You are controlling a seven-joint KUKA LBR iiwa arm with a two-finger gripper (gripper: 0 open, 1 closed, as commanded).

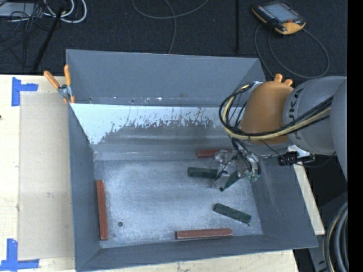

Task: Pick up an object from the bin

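My gripper (pixel 231 170) is low over the back right part of the bin floor. A dark green bar (pixel 199 173) lies flat right at its left side, with its right end under or against the gripper. Just behind it a short red-brown bar (pixel 206 152) lies by the foot of the back wall. A second dark green bar (pixel 231 213) rests slanted on the floor in front of the gripper, apart from it.
A long red-brown bar (pixel 102 209) lies along the left wall. Another red-brown bar (pixel 203 233) lies along the front wall. The arm with its orange cover and cables comes in over the right wall.
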